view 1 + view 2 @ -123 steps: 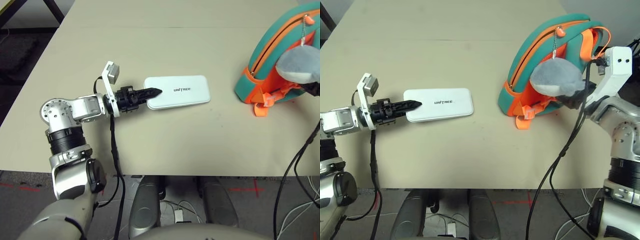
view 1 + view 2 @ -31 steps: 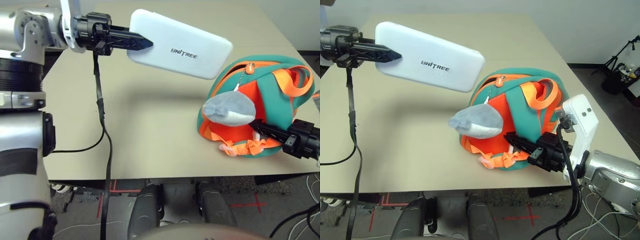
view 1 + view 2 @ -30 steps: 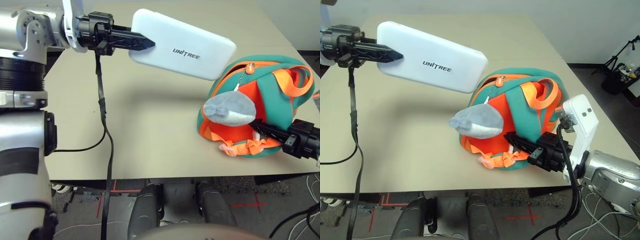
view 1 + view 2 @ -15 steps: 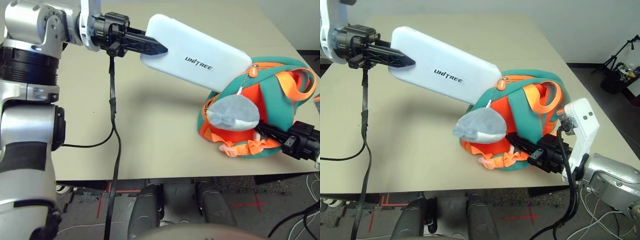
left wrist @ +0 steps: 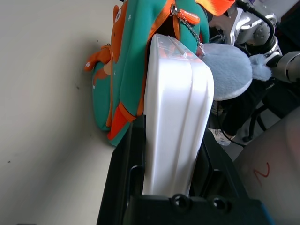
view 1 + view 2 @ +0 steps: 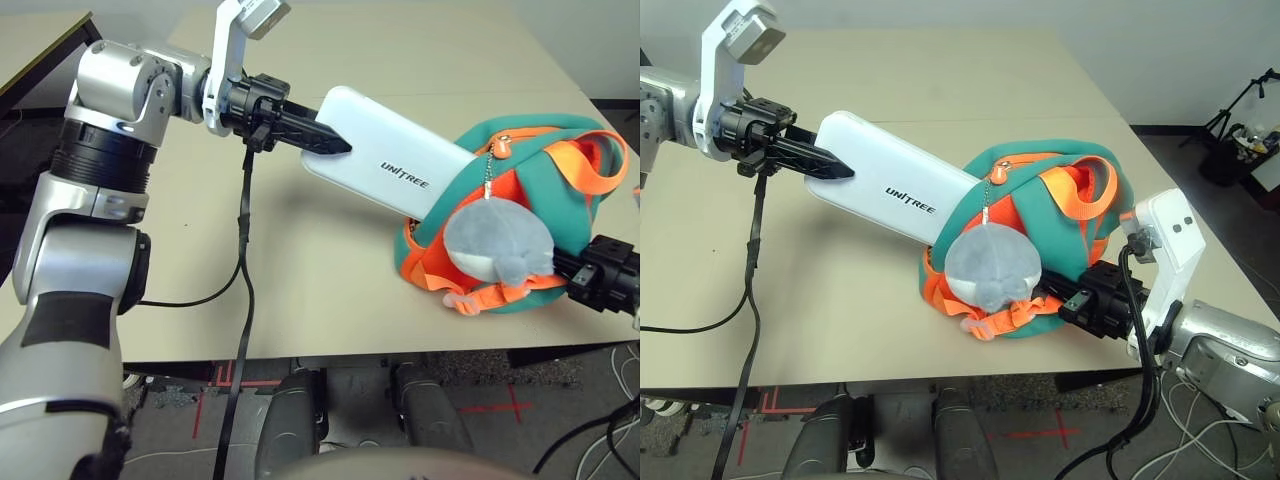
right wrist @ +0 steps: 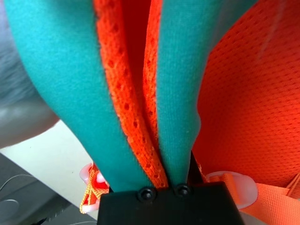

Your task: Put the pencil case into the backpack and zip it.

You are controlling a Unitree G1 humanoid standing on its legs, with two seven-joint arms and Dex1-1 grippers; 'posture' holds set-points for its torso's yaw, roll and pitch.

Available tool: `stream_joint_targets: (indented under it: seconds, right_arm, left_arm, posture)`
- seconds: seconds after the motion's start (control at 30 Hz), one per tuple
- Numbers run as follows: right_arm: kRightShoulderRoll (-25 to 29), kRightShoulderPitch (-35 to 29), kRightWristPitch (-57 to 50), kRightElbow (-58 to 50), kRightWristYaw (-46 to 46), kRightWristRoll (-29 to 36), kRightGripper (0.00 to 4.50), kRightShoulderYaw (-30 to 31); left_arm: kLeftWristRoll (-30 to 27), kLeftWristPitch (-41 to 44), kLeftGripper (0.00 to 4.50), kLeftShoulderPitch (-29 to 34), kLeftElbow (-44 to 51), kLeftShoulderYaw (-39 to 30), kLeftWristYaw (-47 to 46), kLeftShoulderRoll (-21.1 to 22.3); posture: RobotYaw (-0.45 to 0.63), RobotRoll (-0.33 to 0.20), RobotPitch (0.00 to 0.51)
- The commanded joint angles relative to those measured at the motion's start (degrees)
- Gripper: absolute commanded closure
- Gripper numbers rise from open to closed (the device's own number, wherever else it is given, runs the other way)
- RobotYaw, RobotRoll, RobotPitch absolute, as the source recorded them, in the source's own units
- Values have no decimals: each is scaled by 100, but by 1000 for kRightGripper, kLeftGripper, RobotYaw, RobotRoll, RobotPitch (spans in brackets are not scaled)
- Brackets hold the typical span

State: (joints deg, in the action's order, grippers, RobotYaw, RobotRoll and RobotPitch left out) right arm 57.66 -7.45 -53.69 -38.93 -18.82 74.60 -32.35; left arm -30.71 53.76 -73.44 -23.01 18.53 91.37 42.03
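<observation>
the left tool [image 6: 318, 137] is clamped on one short end of the flat white rectangular pencil case with black "unitree" lettering [image 6: 400, 168], its two black fingers [image 5: 123, 178] pressed against the case's two broad faces. the case is held off the beige desk [image 6: 300, 270], slanting down toward the robot's right, and its far end is pushed into the open zipper mouth of the small rounded teal backpack with orange panels and straps [image 6: 1060, 190]; most of the case is outside the bag. a round grey plush whale charm [image 6: 990, 262] hangs on a bead chain from the orange zipper pull [image 6: 998, 175], just beside the spot where the case enters, and lies against the front of the bag. the right tool [image 6: 1065, 293] is closed on a fold of the backpack's teal and orange mesh fabric at the side nearest the robot. a black cable [image 6: 243, 290] hangs from the left wrist over the desk edge. one case, one backpack, one charm and two tools are in view.
</observation>
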Motion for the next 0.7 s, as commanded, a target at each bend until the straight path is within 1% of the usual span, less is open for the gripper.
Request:
stream_joint_targets:
  seconds: [0.03,0.13,0.27,0.5,0.7]
  right_arm:
    - [59,127,-4,61,-45,-101,4304,85]
    - [52,254,-3,119,-84,-167,4304,174]
    - [-2,418,10,163,-79,-243,4304,323]
    - [-123,541,13,141,-12,-289,4304,466]
    - [-214,616,14,113,39,-318,4304,547]
  left_arm:
    - [215,-215,3147,142,177,116,40,-156]
    - [427,-425,3147,259,264,144,-80,-302]
    - [506,-468,3147,418,454,79,-329,-604]
    - [819,-892,3147,735,739,98,-905,-1104]
    - [785,-749,3147,1035,1189,101,-1136,-1310]
  posture:
    - [-246,0,138]
    - [-243,0,136]
    - [-238,0,133]
    - [-236,0,129]
    - [-235,0,127]
